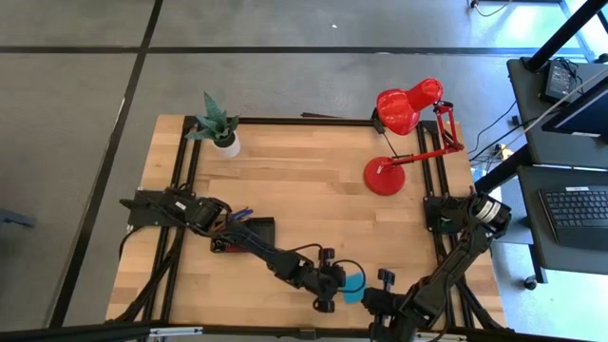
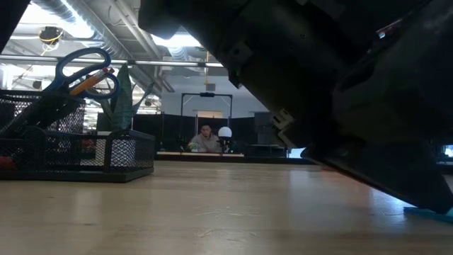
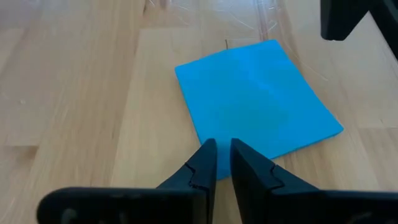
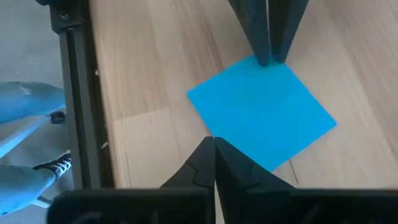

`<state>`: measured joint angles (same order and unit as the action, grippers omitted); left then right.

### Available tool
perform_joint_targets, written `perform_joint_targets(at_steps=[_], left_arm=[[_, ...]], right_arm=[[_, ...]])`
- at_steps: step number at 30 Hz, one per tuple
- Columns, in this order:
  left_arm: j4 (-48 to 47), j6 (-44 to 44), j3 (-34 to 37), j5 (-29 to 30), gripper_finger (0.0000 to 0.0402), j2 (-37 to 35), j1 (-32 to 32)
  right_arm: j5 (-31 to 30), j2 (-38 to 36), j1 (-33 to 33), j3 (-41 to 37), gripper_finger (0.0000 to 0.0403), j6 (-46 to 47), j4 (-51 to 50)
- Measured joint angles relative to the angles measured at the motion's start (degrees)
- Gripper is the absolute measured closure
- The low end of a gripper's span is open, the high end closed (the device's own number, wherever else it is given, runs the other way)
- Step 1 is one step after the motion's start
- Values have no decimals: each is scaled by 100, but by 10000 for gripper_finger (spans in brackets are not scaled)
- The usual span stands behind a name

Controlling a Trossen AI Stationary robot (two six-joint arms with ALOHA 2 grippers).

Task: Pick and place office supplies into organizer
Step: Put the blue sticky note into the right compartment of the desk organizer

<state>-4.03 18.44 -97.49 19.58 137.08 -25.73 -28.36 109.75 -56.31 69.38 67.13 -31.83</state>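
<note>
- My left gripper (image 3: pixel 222 167) sits at the lower middle of the overhead frame, its fingers drawn to a narrow gap at one edge of the blue sticky-note pad (image 3: pixel 255 102). I judge it is pinching that edge to lift the pad, though I cannot tell if the grip has bitten.
- My right gripper (image 4: pixel 214 160) hovers by the opposite edge of the same pad, fingers fully closed and holding nothing. I read it as waiting above the table, not holding the thin pad back.
- The pad lies flat on the wood, low and right of centre in the overhead frame, well apart from the organizer (image 1: pixel 249 231).
- The organizer stands left of centre, near the left arm's base. At the left of the table-level frame, its mesh walls already hold blue-handled scissors (image 2: pixel 83 67) upright beside an orange pencil (image 2: pixel 88 83).
- A red desk lamp (image 1: pixel 404 133) and potted plant (image 1: pixel 217 123) stand along the upper part of the table, clear of the work.
</note>
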Motion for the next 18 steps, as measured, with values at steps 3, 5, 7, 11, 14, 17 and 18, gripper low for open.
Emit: perform_joint_targets(at_steps=[3,5,7,11,14,17,18], left_arm=[[-16,-14,0,-18,364,0,-3],[-69,-16,-5,-70,368,0,3],[-110,29,-20,-60,372,49,18],[-83,150,-23,-75,379,136,47],[-48,184,-23,-96,379,145,56],[-55,185,-20,-101,380,153,56],[-39,185,-16,-101,380,153,56]], right_arm=[[0,0,0,0,395,-1,2],[0,0,0,0,395,5,6],[0,0,-2,0,395,7,21],[-50,0,0,0,395,-5,291],[-52,2,4,0,395,7,618],[23,2,5,0,391,-6,655],[25,2,4,0,387,-5,638]])
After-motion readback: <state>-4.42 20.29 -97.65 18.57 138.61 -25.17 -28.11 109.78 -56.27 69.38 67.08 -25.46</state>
